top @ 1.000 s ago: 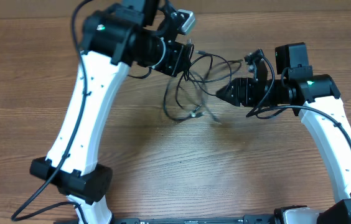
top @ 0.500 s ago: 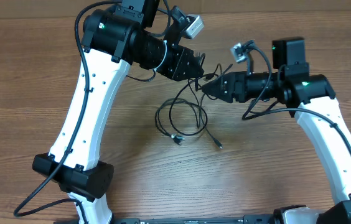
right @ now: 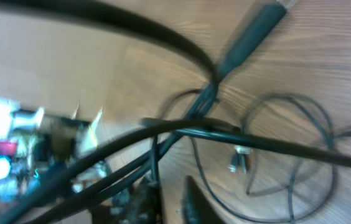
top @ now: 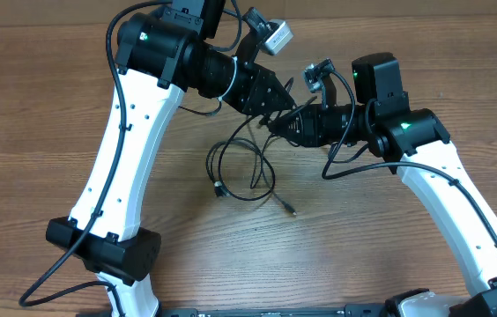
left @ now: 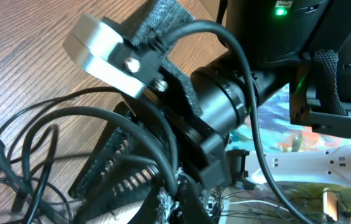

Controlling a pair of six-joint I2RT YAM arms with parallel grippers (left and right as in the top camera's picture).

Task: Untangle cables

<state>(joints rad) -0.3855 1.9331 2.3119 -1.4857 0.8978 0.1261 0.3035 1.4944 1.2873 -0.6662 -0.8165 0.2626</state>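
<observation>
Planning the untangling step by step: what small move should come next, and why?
Probably draw the right gripper slowly away from the left gripper. Both look shut on the cables at nearly one spot, with the plug ends hanging loose in the air below, so a gentle pull should spread the tangle.

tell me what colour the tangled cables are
The cables are black, with small silvery tips at the plug ends; the overhead view shows them best.

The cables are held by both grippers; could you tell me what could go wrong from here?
The left gripper and right gripper grip the cables almost tip to tip, so the fingers may collide. The loops hanging below cross one another; pulling apart could tighten a knot rather than free it.
</observation>
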